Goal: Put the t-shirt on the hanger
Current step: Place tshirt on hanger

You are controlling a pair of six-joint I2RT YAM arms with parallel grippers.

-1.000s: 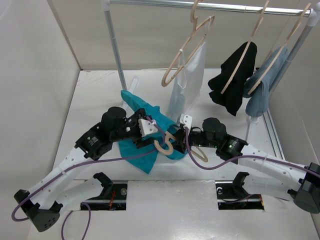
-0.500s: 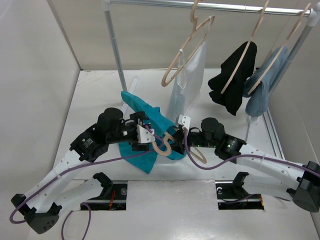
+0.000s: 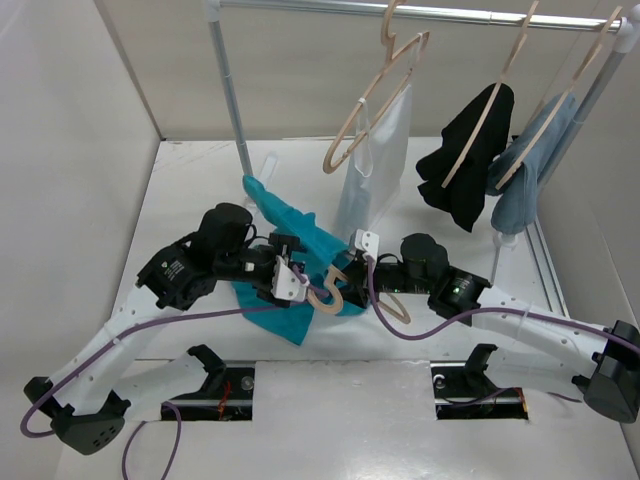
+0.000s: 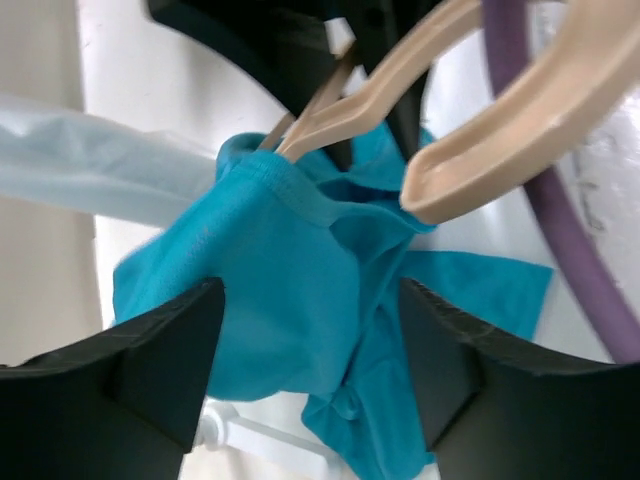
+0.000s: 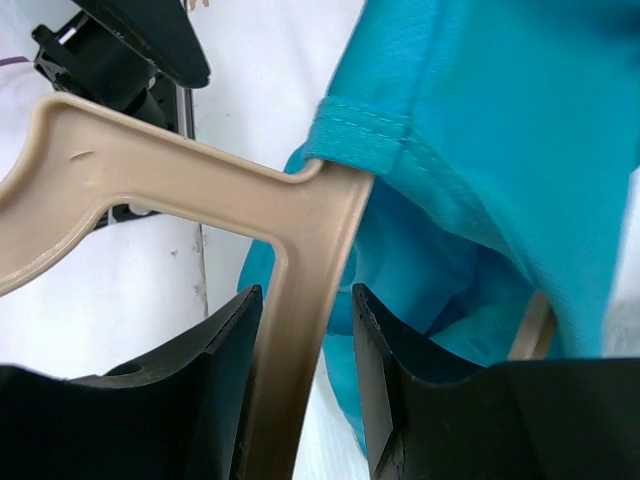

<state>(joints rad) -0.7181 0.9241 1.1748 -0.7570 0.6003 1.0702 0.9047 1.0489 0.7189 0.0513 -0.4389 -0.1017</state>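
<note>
Bright, even light; blurred wrist foregrounds.

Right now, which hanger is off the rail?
The pale hanger down by the teal t-shirt, between the right fingers; the other three hang on the rail.

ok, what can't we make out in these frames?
Top external: how far the hanger is inside the t-shirt; left arm and right arm cover the join.
Right wrist: hanger's far shoulder, mostly under teal cloth.
Left wrist: hanger hook, blurred and cut by the right edge.
</note>
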